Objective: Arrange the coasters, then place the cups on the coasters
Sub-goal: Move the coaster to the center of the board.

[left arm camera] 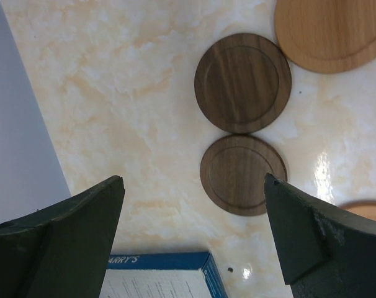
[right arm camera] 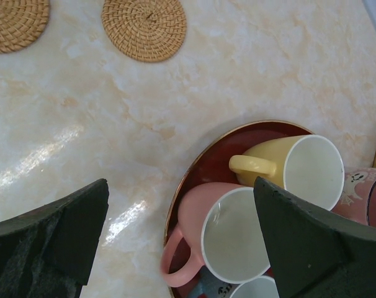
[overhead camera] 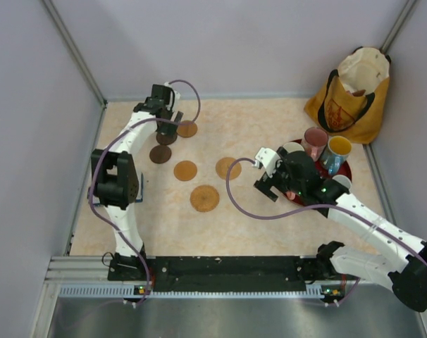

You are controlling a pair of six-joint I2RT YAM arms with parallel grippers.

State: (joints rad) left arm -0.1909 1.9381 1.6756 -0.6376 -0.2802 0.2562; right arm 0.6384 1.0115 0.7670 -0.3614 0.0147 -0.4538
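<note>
Several coasters lie on the marble table: tan ones [overhead camera: 204,198] [overhead camera: 185,170] [overhead camera: 228,167] and dark brown ones [overhead camera: 160,154]. My left gripper [overhead camera: 167,125] hangs open over the back-left pair. In the left wrist view the two dark coasters [left arm camera: 242,82] [left arm camera: 242,174] lie ahead of the open gripper [left arm camera: 193,180], nothing between its fingers. The cups stand crowded on a red tray [overhead camera: 346,171]. My right gripper [right arm camera: 180,186] is open above the tray's left rim [right arm camera: 194,174], over a pink mug [right arm camera: 228,239] and beside a pale yellow mug [right arm camera: 296,167].
A yellow-orange bag [overhead camera: 351,91] stands at the back right corner. A blue and white box [left arm camera: 157,276] lies on the table under the left arm. Two woven coasters [right arm camera: 144,26] [right arm camera: 14,22] lie left of the tray. Grey walls enclose the table.
</note>
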